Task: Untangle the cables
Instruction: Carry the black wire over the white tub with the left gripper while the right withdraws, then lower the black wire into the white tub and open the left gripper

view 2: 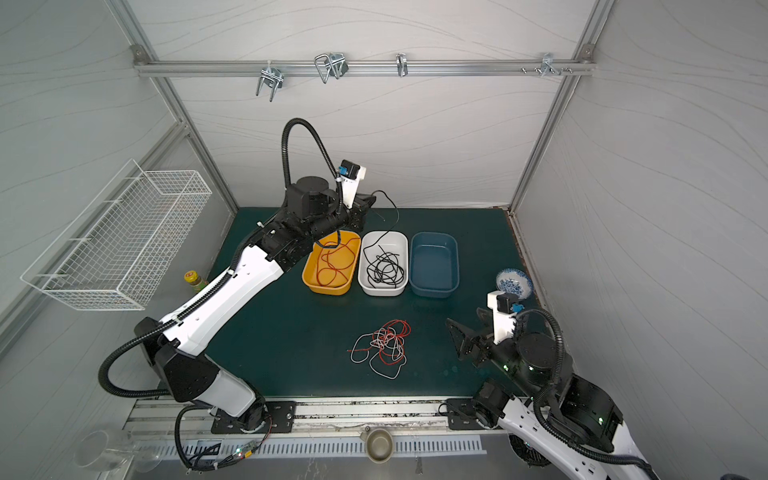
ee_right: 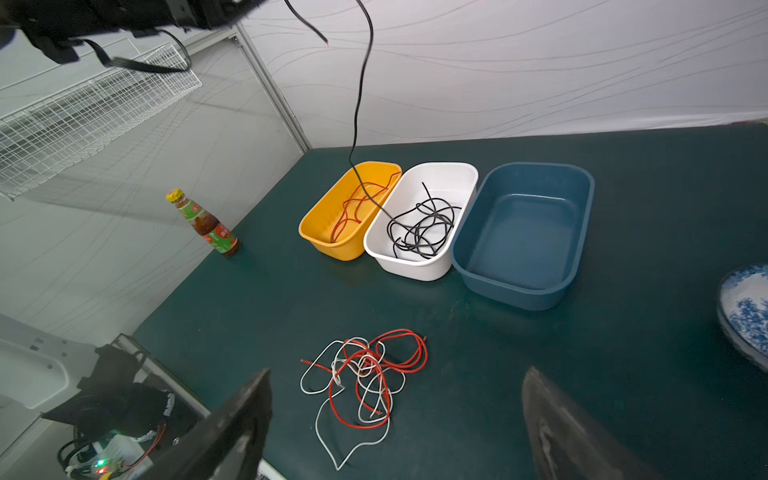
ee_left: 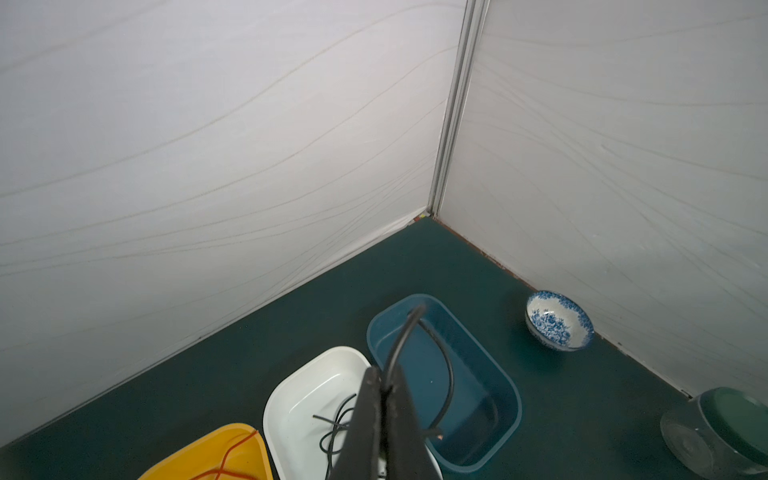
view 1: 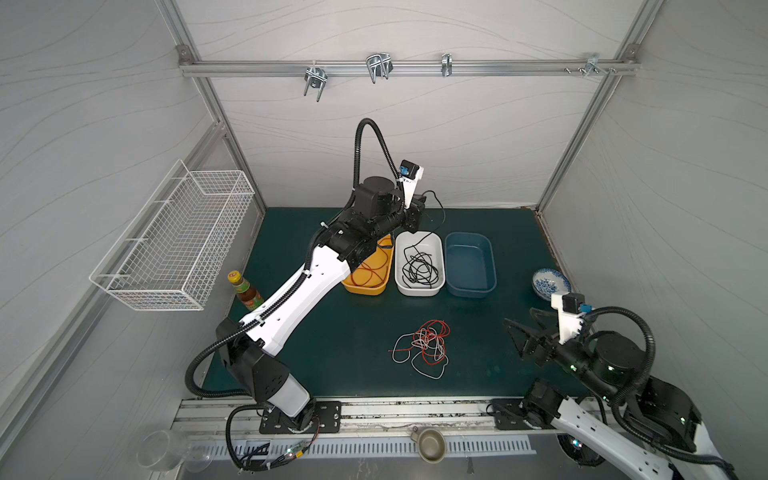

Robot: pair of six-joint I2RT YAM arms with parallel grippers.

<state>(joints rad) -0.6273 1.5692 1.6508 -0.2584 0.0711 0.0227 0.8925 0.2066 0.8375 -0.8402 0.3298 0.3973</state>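
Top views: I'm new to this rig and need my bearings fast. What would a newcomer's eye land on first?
The left gripper, raised above the far end of the tubs, has its jaws shut on a black cable that dangles down into the white tub. On the green mat in front lies a loose red and white tangle. The yellow tub holds a red cable, and the blue tub is empty.

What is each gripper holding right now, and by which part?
The left gripper is shut on the black cable near one end, the rest hanging down into the white bin. The right gripper is open and holds nothing.
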